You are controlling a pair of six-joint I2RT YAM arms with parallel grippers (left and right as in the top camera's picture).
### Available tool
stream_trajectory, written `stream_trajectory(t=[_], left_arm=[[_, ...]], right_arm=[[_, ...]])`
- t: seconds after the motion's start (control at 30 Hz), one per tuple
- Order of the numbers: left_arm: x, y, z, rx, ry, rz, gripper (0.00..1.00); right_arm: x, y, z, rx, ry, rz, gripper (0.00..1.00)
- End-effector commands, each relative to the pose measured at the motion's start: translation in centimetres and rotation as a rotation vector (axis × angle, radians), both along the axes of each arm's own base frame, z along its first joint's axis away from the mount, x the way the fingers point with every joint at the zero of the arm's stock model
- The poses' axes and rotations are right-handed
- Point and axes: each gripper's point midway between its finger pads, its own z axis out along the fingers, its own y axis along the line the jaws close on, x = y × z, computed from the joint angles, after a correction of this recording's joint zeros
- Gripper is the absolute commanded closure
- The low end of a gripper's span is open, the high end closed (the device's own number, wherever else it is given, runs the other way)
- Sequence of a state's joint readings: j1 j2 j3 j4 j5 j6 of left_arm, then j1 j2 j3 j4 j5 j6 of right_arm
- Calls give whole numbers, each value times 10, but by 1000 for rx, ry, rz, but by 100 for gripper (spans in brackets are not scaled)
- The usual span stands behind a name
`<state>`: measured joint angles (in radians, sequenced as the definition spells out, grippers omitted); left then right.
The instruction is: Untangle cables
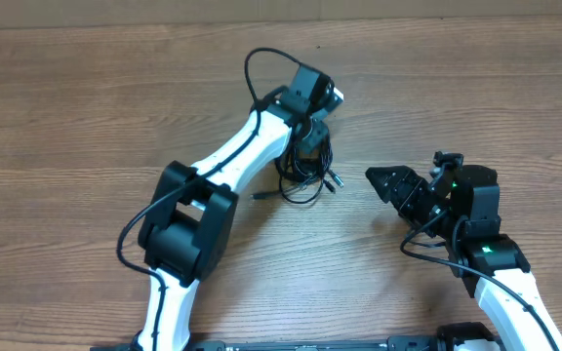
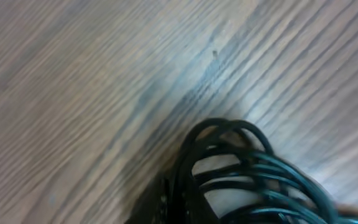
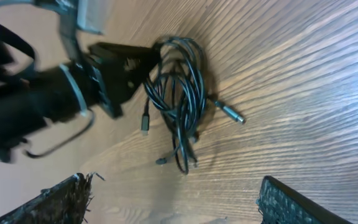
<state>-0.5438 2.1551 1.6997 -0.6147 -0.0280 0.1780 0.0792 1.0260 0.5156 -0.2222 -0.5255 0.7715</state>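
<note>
The cables [image 1: 305, 175] lie as one tangled bundle of thin black cords on the wooden table, with small plugs sticking out at the right [image 1: 337, 180] and left [image 1: 259, 196]. My left gripper [image 1: 312, 136] sits at the far end of the bundle, shut on the cables. The left wrist view shows the looped cables [image 2: 241, 168] pressed close to the lens, the dark jaw tips showing at the bottom edge. In the right wrist view the left gripper [image 3: 135, 65] pinches the top of the cables [image 3: 179, 93]. My right gripper [image 1: 383, 182] stands open to the right of the bundle, apart from it, its fingers [image 3: 291, 205] wide.
The wooden table [image 1: 86, 107] runs to its back edge at the top of the overhead view. The left arm's own thicker wire [image 1: 261, 58] loops above its wrist. Both arm bases stand at the front edge.
</note>
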Motion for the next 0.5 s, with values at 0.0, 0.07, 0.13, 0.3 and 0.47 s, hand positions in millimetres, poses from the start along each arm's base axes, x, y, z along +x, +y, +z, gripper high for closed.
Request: stream_trajectory(t=[0.0, 0.07, 0.13, 0.3, 0.47], left_arm=[[1, -19, 96, -210, -70, 72, 96], [-11, -28, 115, -277, -48, 21, 96], [-26, -40, 134, -363, -18, -44, 96], [-52, -59, 166, -483, 1, -226, 96], [-52, -58, 173, -536, 37, -166, 96]], right_arm=[[-5, 13, 8, 6, -69, 118, 15], [-6, 13, 9, -6, -82, 131, 16], [-5, 13, 10, -8, -87, 134, 16], [-4, 13, 14, -8, -88, 134, 18], [-4, 14, 22, -7, -76, 136, 26]])
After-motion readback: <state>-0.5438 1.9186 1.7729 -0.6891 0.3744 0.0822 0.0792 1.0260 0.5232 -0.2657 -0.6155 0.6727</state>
